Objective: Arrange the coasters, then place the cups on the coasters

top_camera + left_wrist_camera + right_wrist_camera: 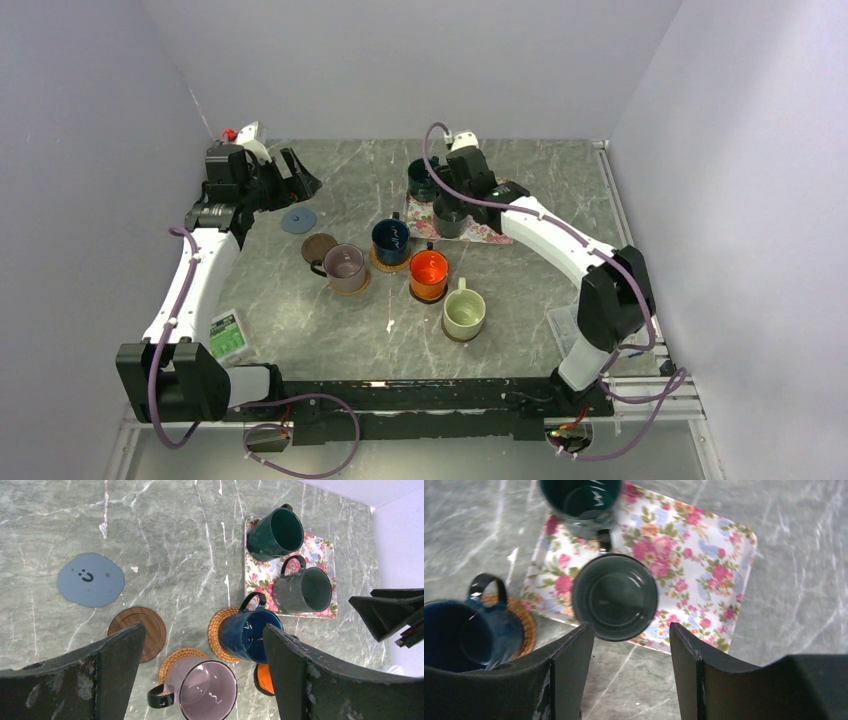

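My right gripper point(631, 630) is open just short of the dark grey cup point(615, 596), which stands on the floral mat point(719, 575) beside the dark green cup point(581, 500). Nothing is between its fingers. My left gripper point(204, 630) hangs wide open and empty high over the table's left. Below it, the mauve cup point(207, 690) and the navy cup point(250, 635) each stand on a tan woven coaster point(172, 658). The grey-blue coaster point(90, 580) and a dark brown coaster point(142, 630) lie bare. The orange cup point(429, 272) sits on a black coaster. The cream cup point(464, 312) sits on a dark one.
A small green-and-white card point(227, 334) lies near the left arm's base. Grey walls close in the table on the left, back and right. The right arm point(560, 245) stretches across the table's right half toward the mat.
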Tool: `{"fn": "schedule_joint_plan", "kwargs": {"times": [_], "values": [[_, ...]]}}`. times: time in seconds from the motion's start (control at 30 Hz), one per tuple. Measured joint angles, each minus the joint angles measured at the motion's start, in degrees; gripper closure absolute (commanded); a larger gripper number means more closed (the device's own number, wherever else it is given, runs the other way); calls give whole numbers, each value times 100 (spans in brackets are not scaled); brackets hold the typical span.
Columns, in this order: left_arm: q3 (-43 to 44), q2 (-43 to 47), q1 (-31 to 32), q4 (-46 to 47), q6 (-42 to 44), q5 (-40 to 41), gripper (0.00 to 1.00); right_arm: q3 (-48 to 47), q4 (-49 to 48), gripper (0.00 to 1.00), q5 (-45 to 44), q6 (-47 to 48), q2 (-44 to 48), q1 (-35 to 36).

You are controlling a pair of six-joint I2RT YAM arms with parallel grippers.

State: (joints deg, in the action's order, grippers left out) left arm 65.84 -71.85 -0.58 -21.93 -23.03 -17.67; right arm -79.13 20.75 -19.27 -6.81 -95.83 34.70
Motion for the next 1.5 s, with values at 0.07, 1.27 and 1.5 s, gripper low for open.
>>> {"fn": "schedule_joint_plan", "kwargs": {"times": [0.07, 1.27, 1.5], "values": [[0, 0, 0, 0, 4, 2, 6, -11, 87, 39, -192, -249, -46, -96], [0, 0, 4, -11, 48, 61, 6, -535, 157, 100, 188, -660, -1484, -837], [0, 0, 4, -13, 87, 61, 6, -568, -197, 100, 1047, 472, -1572, -992]]}}
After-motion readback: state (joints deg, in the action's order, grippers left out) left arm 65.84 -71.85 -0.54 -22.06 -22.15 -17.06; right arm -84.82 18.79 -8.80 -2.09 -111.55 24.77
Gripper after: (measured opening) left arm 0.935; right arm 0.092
